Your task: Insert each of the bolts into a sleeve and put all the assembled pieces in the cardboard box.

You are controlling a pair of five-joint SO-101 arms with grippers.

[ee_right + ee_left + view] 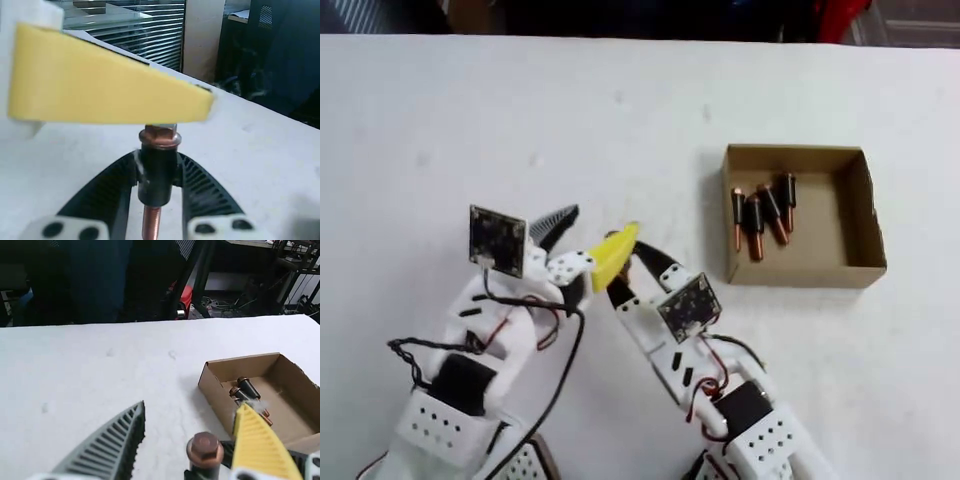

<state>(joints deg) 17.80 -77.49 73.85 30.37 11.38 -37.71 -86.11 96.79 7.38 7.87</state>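
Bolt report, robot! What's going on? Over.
Right gripper shut on sleeve, bolt inside. Left gripper open, yellow finger close by bolt head. Four pieces in box.

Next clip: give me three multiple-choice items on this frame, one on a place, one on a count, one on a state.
1. Where is the cardboard box?
A) in the left gripper
B) on the table, right of the right gripper
C) on a shelf
2. How many assembled pieces lie in it?
A) two
B) six
C) four
3. The right gripper is:
A) shut on a sleeved bolt
B) open, empty
C) shut on the box
Key: 1 B, the high view shows it there; 2 C, four lie side by side; 3 A, its fingers clamp it.
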